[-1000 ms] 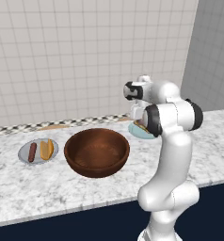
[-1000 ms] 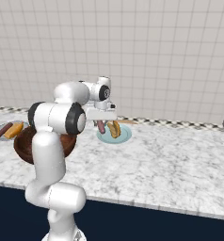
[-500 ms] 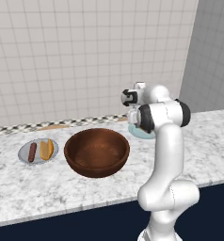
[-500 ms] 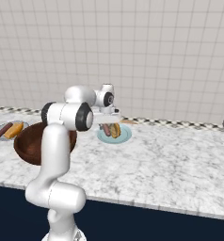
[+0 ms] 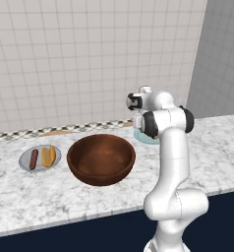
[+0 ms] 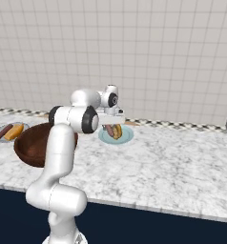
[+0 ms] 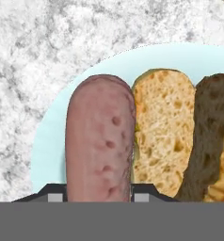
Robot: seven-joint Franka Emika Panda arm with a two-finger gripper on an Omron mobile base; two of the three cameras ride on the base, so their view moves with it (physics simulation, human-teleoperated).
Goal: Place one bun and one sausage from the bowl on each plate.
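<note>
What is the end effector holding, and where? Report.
The pinkish-brown cylindrical sausage, gripped at one end between the tips of the end effector, above the pale blue-green round plate.

Between the finger tips, the sausage looked smooth and faintly glossy, its pinkish-brown skin dimpled with small pits. Just beside it the bun showed a rough, porous, matt crumb — bread-like, with a darker crust. The bun lay on a smooth pale blue-green plate of matt glaze. The counter around it looked like polished grey-veined marble — the bowl off to the side, satiny dark wood.
</note>
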